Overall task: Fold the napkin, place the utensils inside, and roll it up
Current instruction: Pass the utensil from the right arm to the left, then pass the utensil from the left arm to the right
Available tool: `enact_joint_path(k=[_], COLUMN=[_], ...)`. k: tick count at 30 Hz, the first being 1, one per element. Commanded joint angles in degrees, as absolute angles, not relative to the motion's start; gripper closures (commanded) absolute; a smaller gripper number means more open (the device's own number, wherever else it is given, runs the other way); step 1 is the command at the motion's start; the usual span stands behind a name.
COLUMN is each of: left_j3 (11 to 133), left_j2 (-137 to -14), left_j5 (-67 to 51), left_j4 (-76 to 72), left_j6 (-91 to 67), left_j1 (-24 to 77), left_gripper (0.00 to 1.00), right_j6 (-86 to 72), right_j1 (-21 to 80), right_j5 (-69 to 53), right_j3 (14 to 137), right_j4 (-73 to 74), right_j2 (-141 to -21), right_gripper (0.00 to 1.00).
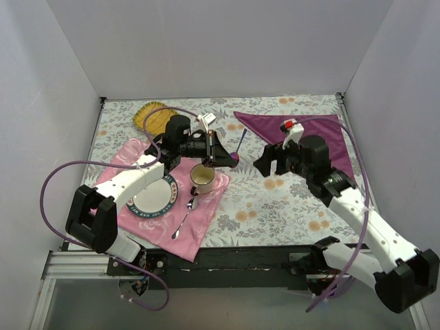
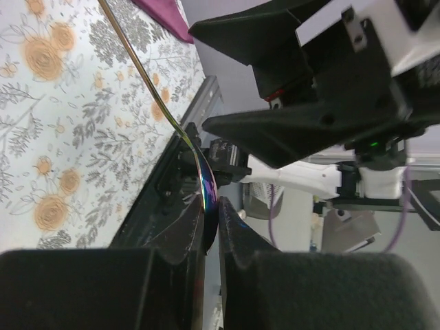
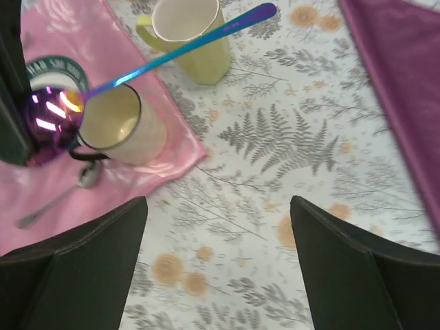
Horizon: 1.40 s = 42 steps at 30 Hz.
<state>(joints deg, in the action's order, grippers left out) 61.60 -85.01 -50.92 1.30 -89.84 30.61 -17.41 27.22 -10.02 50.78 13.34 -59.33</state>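
The dark purple satin napkin lies folded as a triangle at the back right of the table; its edge shows in the right wrist view. My left gripper is shut on the purple head of the blue-handled utensil and holds it in the air above the table, handle pointing up and back. In the left wrist view the head sits between the closed fingers. The right wrist view shows the utensil too. My right gripper is open and empty, hovering just right of the utensil.
A pink placemat at the left holds a plate, a cream mug and a silver spoon. A second yellow mug stands behind. A yellow dish sits at the back left.
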Motion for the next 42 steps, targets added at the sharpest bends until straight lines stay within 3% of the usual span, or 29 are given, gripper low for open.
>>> enact_joint_path(k=[1,5,9,13,16,19,23,28,29,31,32,38,39,41,42], left_j3=[61.8,61.3,61.7,61.1,59.8,58.1,58.4,58.4,58.4,58.2,57.9,58.2,58.5,60.2,61.2], left_j2=[-82.2,-82.0,-81.7,-81.4,-81.1,-80.9,-81.3,-81.4,-81.5,-81.8,-81.8,-81.7,-81.7,-80.9,-80.5], left_j5=[-56.9,-58.6,-60.1,-61.2,-61.6,-62.2,-63.0,-63.0,-63.0,-63.3,-63.3,-63.2,-63.1,-61.6,-60.7], left_j4=[0.4,0.3,-1.1,-2.1,-3.0,-6.0,-8.3,-11.0,-11.2,-12.2,-12.7,-13.6,-12.8,-10.5,-6.1], left_j6=[-95.4,-99.4,-103.4,-106.9,-108.8,-111.3,-114.3,-116.4,-116.5,-117.3,-117.8,-117.4,-116.8,-112.2,-109.1], left_j1=[30.1,30.1,30.1,30.1,30.1,30.1,30.1,30.2,30.1,30.1,30.2,30.1,30.1,30.1,30.0], left_gripper=[1.0,1.0,1.0,1.0,1.0,1.0,1.0,1.0,1.0,1.0,1.0,0.99,0.92,0.57,0.47], right_j6=[12.6,29.8,43.8,45.9,44.0,43.5,42.8,39.5,38.9,38.2,38.2,37.6,37.0,35.1,34.3], right_j1=[33.5,38.0,42.7,43.9,44.4,44.3,44.3,44.3,44.4,44.3,44.3,44.3,44.3,44.3,44.4], right_j5=[4.0,4.0,4.8,1.0,2.2,0.5,-2.2,-7.4,-8.3,-9.7,-9.8,-8.5,-8.3,-8.3,-8.4], right_j3=[42.1,43.4,39.5,38.4,35.0,34.5,32.9,31.5,31.2,30.5,30.2,29.1,29.0,29.7,30.1], right_j4=[2.3,1.4,-15.0,-21.9,-33.3,-34.3,-35.2,-34.6,-34.5,-34.3,-34.0,-31.8,-31.5,-28.2,-26.2], right_j2=[-49.6,-54.6,-56.8,-61.2,-61.3,-61.4,-61.8,-60.7,-60.4,-59.9,-59.5,-57.5,-57.1,-56.5,-56.3], right_gripper=[0.04,0.03,0.05,0.15,0.16,0.21,0.51,0.74,0.82,0.88,0.97,0.99,0.99,0.99,0.99])
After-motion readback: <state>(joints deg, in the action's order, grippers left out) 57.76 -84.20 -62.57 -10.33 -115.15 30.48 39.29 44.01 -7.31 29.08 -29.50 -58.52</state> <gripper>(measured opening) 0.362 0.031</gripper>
